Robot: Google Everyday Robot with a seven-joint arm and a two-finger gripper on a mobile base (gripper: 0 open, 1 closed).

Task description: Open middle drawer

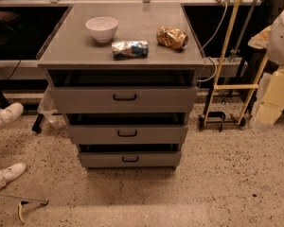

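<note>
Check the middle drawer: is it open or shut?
Shut, as far as shows: the middle drawer sits in step with the top drawer and bottom drawer, no grey inside visible. The gripper is at the right edge of the view.

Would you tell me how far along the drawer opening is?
Little looks done: the middle drawer shows only a narrow dark gap above its front. Nothing is in hand: the claw is open and the handle is untouched. Reaching, gripping and pulling remain.
</note>
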